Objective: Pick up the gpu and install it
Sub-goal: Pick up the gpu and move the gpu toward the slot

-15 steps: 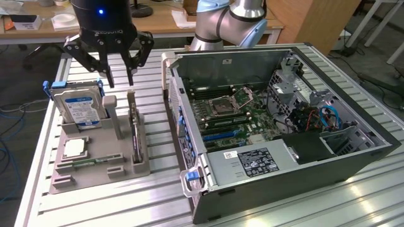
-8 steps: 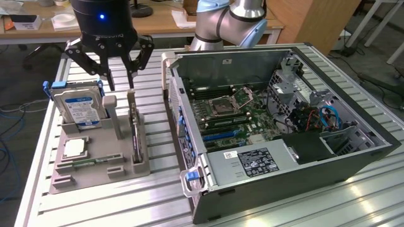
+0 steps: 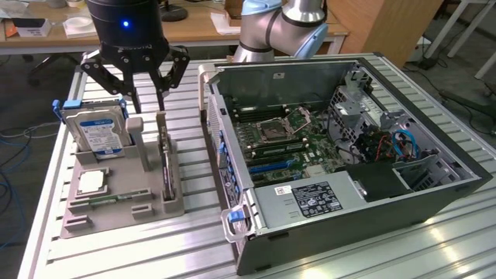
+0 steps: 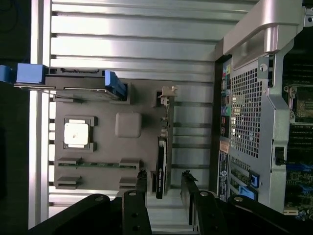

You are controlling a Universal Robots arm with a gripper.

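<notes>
- One slatted metal table (image 3: 116, 256) is carrying everything; its ribs are running lengthwise in the wrist view (image 4: 146, 46).
- One open computer case (image 3: 349, 232) is lying on its side along the table edge at the exterior view's right, with its green motherboard facing upward. Its perforated rear panel (image 4: 244, 98) is showing in the wrist view.
- One silver and pale blue robot arm (image 3: 271, 29) is rising beyond the table's far edge and reaching over toward the tray. Its black wrist is pointing straight down.
- One grey holder tray (image 3: 116, 218) is sitting flat on the table beside the case, toward the edge at the exterior view's left (image 4: 102, 112).
- One black gripper (image 3: 148, 106) is hanging above the tray's far end with its fingers partly open and holding nothing. In the wrist view (image 4: 165, 180) the fingers are straddling the card's line.
- One silver hard drive (image 3: 97, 133) is standing upright at the tray's far corner, away from the case, and is showing edge-on from above (image 4: 73, 81).
- One gpu (image 3: 164, 160) is standing on edge in a slot along the tray edge nearest the case. It is directly below the gripper, its black cooler (image 4: 161, 166) lying below the two fingers. They are not touching it.
- One square silver processor chip (image 3: 92, 181) is lying flat in a recess near the tray's opposite edge (image 4: 76, 133).
</notes>
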